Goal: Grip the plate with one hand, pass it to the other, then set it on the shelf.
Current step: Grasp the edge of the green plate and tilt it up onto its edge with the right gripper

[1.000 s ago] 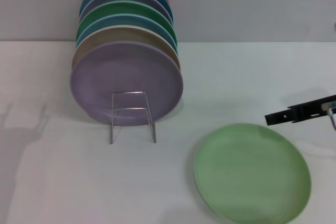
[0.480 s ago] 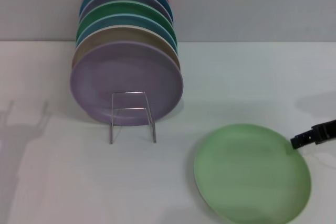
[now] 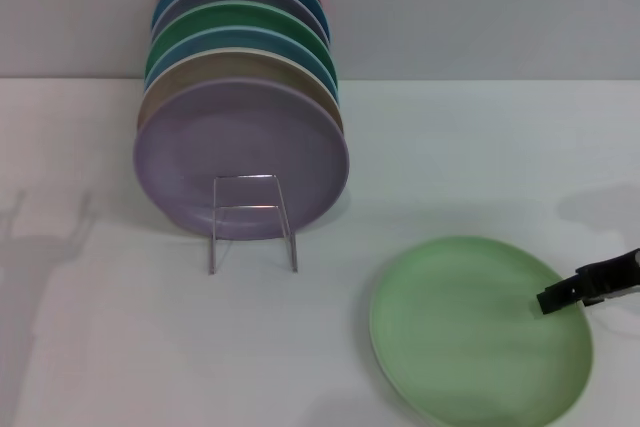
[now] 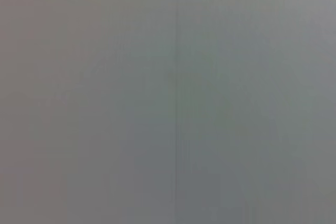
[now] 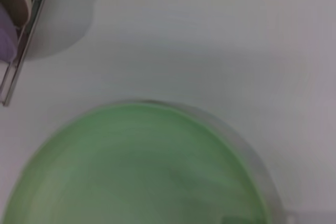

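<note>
Right hand reaches in from the right edge of the head view, its black tip over the right rim of the plate; whether it is open or closed cannot be told. That mint-green plate lies flat on the white table at lower right. At upper left the wire shelf holds a leaning row of coloured plates, the lavender plate foremost. A plain grey wall runs behind the table. Faint shadows fall on the table at far left. Left wrist view shows only flat grey.
</note>
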Tool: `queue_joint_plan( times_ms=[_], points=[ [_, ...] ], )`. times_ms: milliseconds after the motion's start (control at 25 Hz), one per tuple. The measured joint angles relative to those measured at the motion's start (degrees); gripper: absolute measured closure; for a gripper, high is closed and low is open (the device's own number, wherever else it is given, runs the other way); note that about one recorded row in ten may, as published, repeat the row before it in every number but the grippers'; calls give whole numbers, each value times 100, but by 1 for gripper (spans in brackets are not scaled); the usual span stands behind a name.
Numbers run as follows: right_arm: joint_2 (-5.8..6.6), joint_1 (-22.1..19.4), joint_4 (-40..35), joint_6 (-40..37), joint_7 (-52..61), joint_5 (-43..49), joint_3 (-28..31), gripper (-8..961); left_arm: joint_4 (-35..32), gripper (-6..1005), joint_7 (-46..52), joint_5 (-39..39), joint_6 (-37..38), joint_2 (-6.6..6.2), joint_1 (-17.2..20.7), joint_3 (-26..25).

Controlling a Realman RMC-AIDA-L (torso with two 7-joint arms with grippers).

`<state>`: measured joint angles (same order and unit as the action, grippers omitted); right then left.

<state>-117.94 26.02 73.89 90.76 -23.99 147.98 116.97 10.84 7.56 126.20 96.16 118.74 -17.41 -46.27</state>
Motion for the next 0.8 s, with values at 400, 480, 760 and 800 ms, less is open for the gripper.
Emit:
queue_joint_plan(
  times_ms=[400, 480, 760, 800],
  points=[
    [6, 117, -460, -157, -66, 40, 12, 329, -5, 164, -1, 0, -1, -9, 2, -5],
    [17, 130, -499, -171, -68, 77, 28, 363, -1, 164, -1, 1, 22, -16, 8, -6],
    [17, 142, -507, -189, -69, 152, 34, 592, 7, 164, -1, 1, 36, -18, 7, -13],
    [17, 146, -510, -197, -69, 162, 33, 624, 7, 164, -1, 1, 37, -18, 6, -16]
  ],
)
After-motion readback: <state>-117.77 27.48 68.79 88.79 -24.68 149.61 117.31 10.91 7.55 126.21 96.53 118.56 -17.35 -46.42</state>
